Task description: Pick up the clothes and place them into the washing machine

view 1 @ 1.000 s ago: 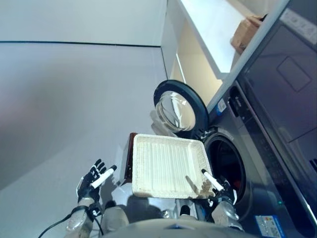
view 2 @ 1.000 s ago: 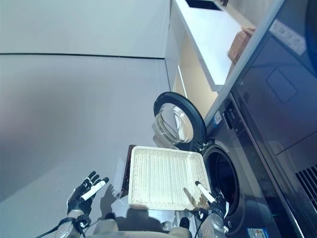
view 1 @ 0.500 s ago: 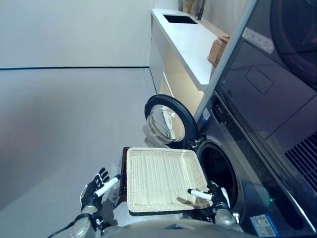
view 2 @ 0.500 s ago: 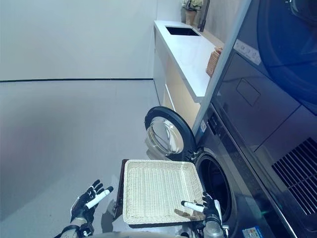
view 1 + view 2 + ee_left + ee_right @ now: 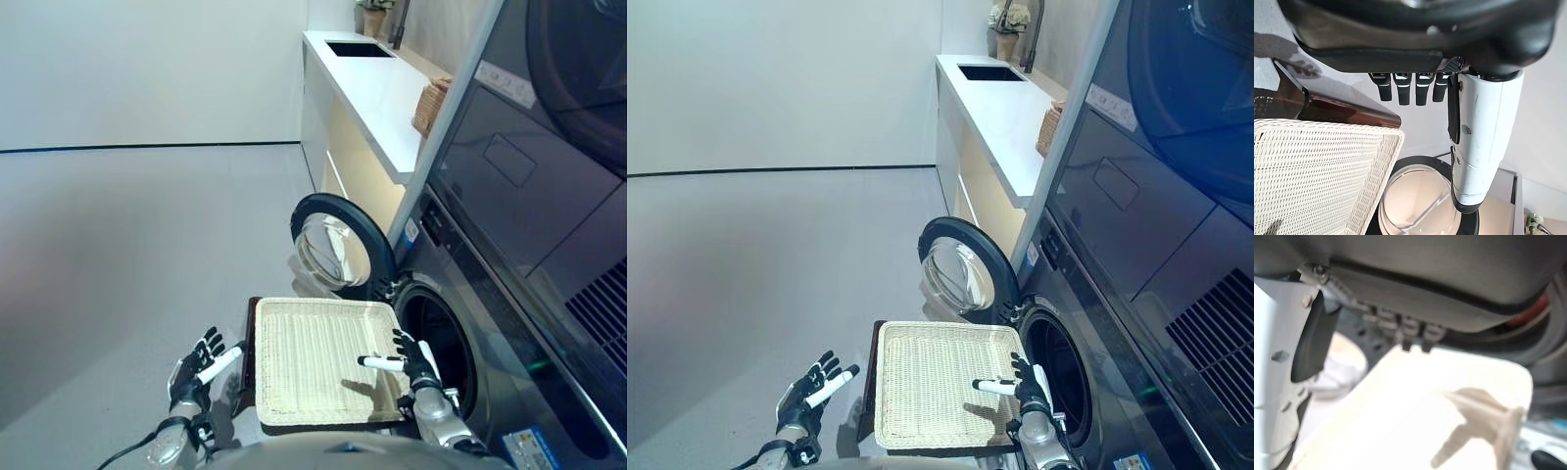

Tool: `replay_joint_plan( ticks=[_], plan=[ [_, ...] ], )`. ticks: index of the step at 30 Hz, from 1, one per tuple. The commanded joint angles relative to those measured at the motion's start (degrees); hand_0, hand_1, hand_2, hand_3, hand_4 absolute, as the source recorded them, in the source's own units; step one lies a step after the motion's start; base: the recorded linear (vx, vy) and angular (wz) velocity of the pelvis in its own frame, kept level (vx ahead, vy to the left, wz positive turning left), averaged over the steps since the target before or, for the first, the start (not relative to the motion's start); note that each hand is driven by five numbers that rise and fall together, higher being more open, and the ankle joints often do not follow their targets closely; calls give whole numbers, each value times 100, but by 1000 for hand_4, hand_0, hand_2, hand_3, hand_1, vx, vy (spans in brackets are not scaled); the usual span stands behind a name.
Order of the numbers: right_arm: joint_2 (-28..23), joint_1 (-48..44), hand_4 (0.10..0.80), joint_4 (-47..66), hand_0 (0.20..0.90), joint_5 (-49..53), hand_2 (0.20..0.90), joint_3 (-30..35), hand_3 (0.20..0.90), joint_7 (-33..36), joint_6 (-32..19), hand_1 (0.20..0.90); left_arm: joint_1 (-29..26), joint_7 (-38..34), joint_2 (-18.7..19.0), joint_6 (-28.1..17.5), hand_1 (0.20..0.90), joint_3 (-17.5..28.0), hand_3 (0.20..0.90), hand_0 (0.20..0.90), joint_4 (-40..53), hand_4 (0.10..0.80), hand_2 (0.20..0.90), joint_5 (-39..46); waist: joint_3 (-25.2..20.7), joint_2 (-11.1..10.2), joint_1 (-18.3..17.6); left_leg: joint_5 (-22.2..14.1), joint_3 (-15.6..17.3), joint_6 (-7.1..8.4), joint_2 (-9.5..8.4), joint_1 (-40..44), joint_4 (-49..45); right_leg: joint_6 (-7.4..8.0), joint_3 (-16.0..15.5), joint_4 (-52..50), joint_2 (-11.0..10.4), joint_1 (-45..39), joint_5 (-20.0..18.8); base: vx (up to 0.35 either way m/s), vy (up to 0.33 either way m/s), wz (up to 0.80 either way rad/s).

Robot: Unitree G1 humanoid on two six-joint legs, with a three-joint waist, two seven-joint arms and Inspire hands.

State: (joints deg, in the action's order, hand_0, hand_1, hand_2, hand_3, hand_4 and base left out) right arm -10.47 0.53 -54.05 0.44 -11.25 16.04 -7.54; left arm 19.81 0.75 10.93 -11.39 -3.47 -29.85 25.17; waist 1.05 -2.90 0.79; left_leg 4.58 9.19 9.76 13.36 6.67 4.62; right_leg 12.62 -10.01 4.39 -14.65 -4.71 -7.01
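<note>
The shallow wicker basket rests on the low dark brown box beside the washing machine; I see bare wicker inside it and no clothes. The machine's round door stands open and the drum opening is dark. My right hand is open over the basket's right edge, by the drum opening, its white-covered thumb pointing across the basket; its fingers are straight above the wicker. My left hand is open and empty, left of the basket, fingers straight.
A white counter with a sink runs along the wall behind the machine, with a small wicker box on it. A dark appliance is stacked above the washer. Grey floor stretches to the left.
The camera has tilted up, so the whole scene has shifted. My right hand has moved from the basket's near right corner farther along its right edge, thumb turned across the basket. Left hand still open, moved slightly closer to the basket.
</note>
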Motion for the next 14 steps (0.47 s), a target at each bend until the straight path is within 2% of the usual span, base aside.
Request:
replay_joint_plan(
  ticks=[1, 7, 14],
  plan=[
    [51, -497, 800, 484, 900, 493, 900, 294, 900, 229, -488, 900, -542, -123, 12, -550, 900, -72, 900, 900, 203, 800, 900, -56, -55, -21, 73, -74, -185, -129, 196, -232, -347, 162, -120, -422, -256, -68, 237, 0, 0, 0],
    [80, -404, 800, 696, 900, 338, 900, 152, 900, 198, -469, 900, -519, -98, -32, -542, 900, -125, 900, 900, 249, 800, 900, 7, -62, -1, 51, -61, -171, -121, 217, -226, -355, 135, -91, -419, -221, -57, 262, 0, 0, 0],
    [-35, -201, 800, 884, 900, 225, 900, 309, 900, 235, -459, 900, -453, -106, -36, -541, 900, -14, 900, 900, 291, 800, 900, -63, -52, -6, 29, -36, -202, -114, 205, -248, -339, 128, -112, -427, -226, -59, 269, 0, 0, 0]
  ],
)
